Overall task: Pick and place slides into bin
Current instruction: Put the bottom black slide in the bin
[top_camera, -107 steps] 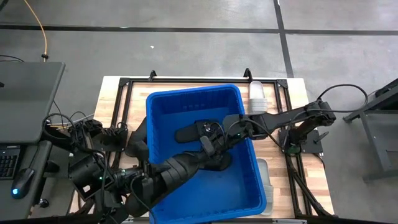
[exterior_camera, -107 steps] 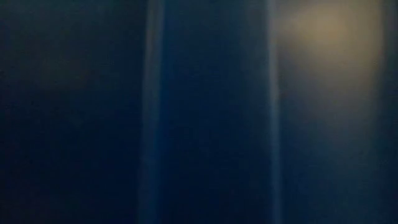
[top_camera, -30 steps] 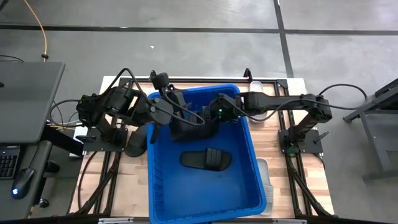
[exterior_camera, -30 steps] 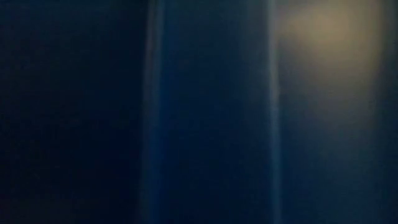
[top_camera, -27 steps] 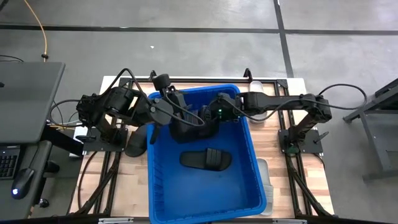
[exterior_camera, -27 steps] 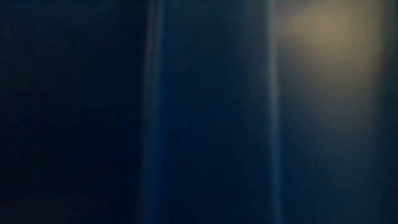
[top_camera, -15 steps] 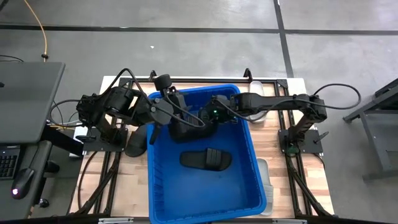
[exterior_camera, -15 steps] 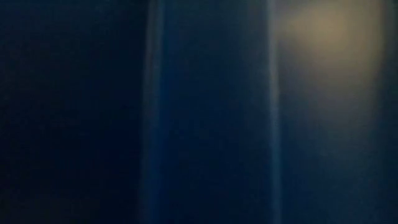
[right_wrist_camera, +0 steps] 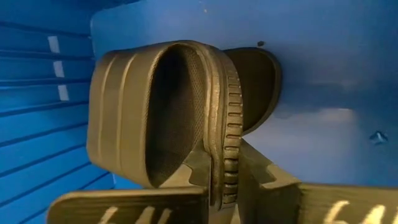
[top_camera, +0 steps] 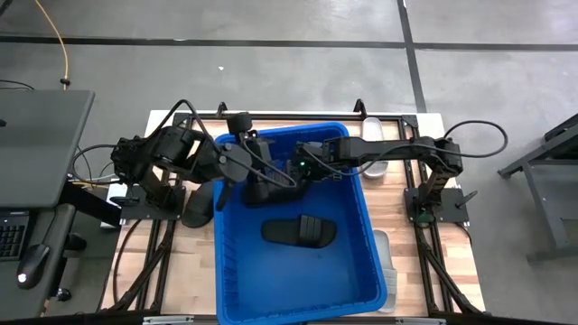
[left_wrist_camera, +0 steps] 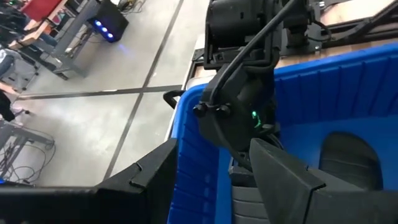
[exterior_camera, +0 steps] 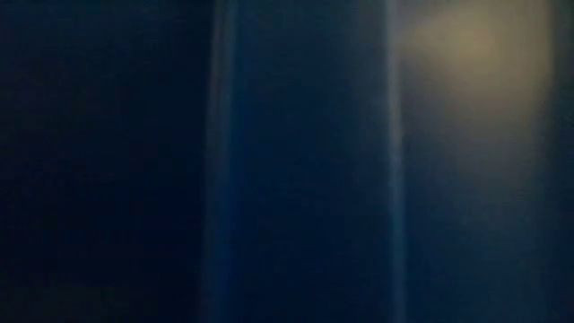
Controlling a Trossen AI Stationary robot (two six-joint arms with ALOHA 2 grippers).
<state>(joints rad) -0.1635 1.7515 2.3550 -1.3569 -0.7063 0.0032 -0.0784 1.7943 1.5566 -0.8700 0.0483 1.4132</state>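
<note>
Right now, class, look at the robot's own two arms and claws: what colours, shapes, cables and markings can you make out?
Both arms are dark, jointed links with black cables looping along them. The left arm is bulkier near its base; the right arm shows as a long slim link. A small green light glows near the right claw. Its fingers are flat, dark and angular, with pale printed markings. The left claw has plain matte black, wedge-shaped fingers.

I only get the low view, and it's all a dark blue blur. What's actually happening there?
Observer: From above, a big blue bin sits on the table between both arms.
Operator: Anything inside?
Observer: One black slide lies flat on its floor.
Operator: And the arms?
Observer: The right tool is shut on a second black slide, pinching its sole edge inside the bin; the left tool is close beside it.
</note>
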